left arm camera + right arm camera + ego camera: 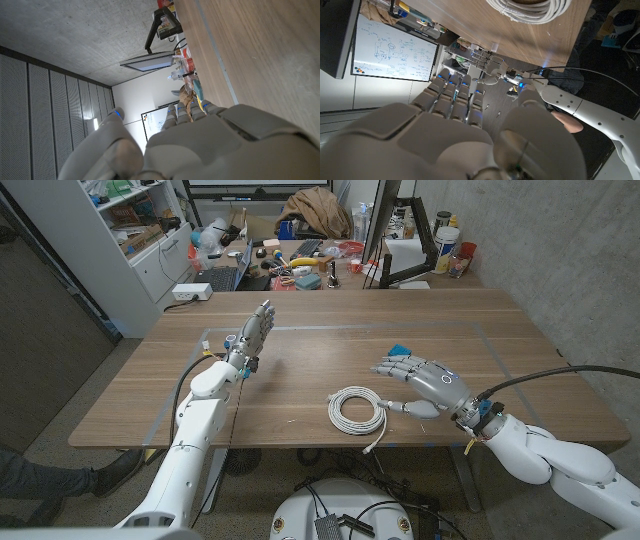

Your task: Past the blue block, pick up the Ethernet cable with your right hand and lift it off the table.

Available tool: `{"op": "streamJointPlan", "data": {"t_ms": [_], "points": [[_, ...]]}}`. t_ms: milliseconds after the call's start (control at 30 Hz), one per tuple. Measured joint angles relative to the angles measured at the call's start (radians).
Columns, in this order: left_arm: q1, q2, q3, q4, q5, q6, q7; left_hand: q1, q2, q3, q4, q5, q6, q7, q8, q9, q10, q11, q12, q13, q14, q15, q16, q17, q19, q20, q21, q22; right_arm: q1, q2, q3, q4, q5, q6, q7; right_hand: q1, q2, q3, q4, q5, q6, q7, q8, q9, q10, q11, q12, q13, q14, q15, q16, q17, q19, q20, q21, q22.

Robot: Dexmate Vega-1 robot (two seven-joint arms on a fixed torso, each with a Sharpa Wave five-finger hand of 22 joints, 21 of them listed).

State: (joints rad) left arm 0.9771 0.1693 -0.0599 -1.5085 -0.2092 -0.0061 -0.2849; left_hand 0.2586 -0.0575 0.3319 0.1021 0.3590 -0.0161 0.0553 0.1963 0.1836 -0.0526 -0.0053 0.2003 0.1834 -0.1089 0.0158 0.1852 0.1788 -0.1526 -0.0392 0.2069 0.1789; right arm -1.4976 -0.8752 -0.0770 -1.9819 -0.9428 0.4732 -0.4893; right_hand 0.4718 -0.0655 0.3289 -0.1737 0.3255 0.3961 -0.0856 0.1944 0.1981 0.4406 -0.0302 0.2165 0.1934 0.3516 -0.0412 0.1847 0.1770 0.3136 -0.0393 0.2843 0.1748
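A coiled white Ethernet cable [357, 409] lies on the wooden table [300, 360] near its front edge, with one end trailing toward the edge. The coil also shows in the right wrist view [530, 10]. A small blue block [400, 351] sits farther back, behind my right hand. My right hand [420, 383] hovers just right of the coil, fingers stretched out and pointing left, holding nothing. My left hand [252, 335] stands raised over the left part of the table, fingers straight and level, empty; its palm shows in the left wrist view [200, 145].
Beyond the far edge stand cluttered desks [300, 260], a laptop [225, 275], a monitor arm [395, 240] and cups [448, 252]. A white shelf [140, 230] is at the back left. A person's shoe [115, 470] shows at lower left.
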Motion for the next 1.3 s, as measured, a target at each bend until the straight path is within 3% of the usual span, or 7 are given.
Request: {"op": "streamJointPlan", "data": {"t_ms": [833, 1300], "points": [[-0.024, 0.002, 0.006, 0.036, -0.002, -0.004, -0.01, -0.004, 0.004, -0.004, -0.004, 0.0, 0.0, 0.0, 0.0, 0.0, -0.002, 0.002, 0.0, 0.0, 0.0, 0.0, 0.0, 0.0, 0.0, 0.0, 0.0, 0.0, -0.033, -0.059, -0.012, -0.043, -0.021, -0.073, 0.053, 0.03, -0.012, 0.005, 0.006, 0.011, -0.05, -0.018, -0.008, 0.0, -0.045, -0.013, -0.008, 0.0, -0.036, 0.0, -0.008, 0.002, 0.0, 0.0, -0.029, 0.0], [-0.03, 0.0, 0.016, 0.042, 0.002, -0.004, -0.011, -0.004, 0.004, -0.008, 0.0, 0.0, 0.004, -0.004, 0.0, 0.0, -0.002, 0.002, 0.0, 0.0, 0.0, 0.0, 0.0, 0.0, 0.0, 0.0, 0.0, 0.0, -0.041, -0.071, -0.026, -0.046, -0.029, -0.092, 0.072, 0.049, -0.014, 0.012, 0.012, 0.015, -0.057, -0.025, -0.008, 0.0, -0.071, -0.023, -0.013, 0.0, -0.063, 0.002, -0.008, 0.002, -0.024, -0.002, -0.041, 0.005]]}}
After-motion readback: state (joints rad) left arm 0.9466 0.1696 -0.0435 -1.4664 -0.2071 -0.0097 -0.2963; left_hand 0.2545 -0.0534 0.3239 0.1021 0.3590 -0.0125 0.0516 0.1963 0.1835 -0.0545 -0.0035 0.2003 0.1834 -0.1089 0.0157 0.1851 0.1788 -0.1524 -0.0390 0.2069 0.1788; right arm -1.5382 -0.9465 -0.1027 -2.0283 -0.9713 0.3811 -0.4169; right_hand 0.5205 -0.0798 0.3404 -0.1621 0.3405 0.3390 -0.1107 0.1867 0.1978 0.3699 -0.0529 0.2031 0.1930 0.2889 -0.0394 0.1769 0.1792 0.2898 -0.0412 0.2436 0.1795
